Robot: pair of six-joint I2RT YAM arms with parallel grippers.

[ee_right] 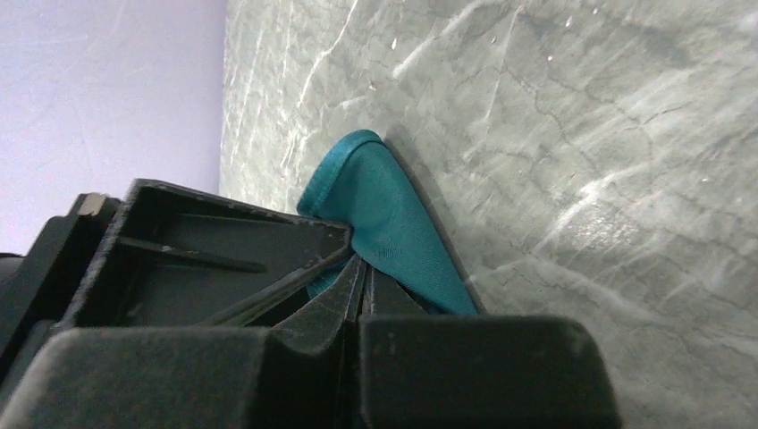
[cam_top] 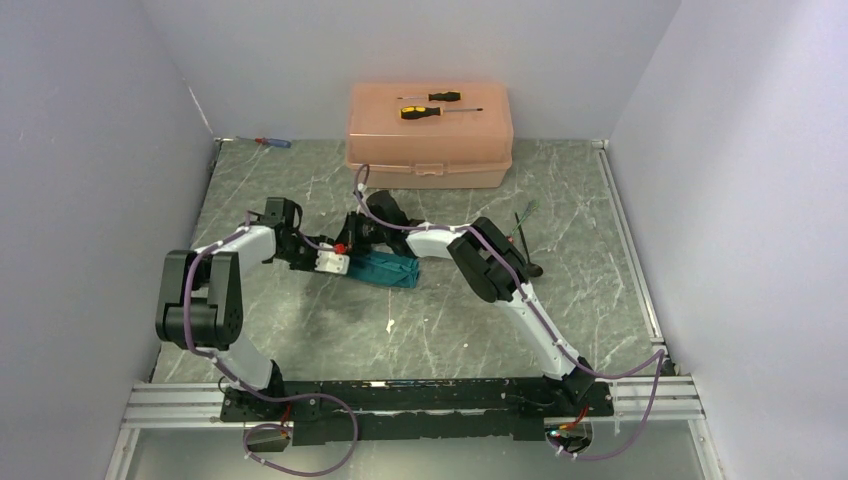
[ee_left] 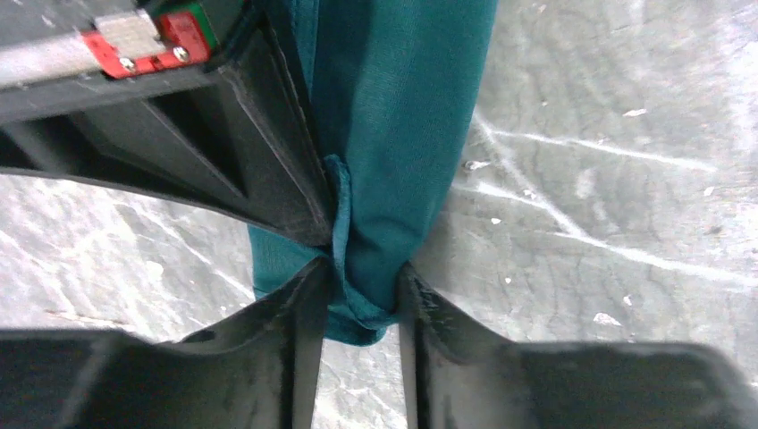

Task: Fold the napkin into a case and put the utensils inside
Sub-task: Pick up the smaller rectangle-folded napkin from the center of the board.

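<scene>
Grey marbled table (cam_top: 300, 330), peach box (cam_top: 430, 150), teal napkin (cam_top: 390, 270), small screwdriver (cam_top: 272, 142), fork (cam_top: 527, 212)

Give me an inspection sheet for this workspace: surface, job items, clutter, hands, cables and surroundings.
Surface: grey-green marbled table, a few pale specks on it.
Job's things: napkin bunched lengthwise near the centre; fork lying to the right of it; spoon not clearly made out.
Clutter: peach box at the back; two yellow-and-black screwdrivers on its lid; red-and-blue screwdriver in the far left corner.
Hands: left hand pinches a bunched end of the napkin from both sides; right hand is shut on a napkin edge.
Cables: purple cables along both arms, looping off the base rail.
Surroundings: plain pale walls; nothing else seen.
</scene>
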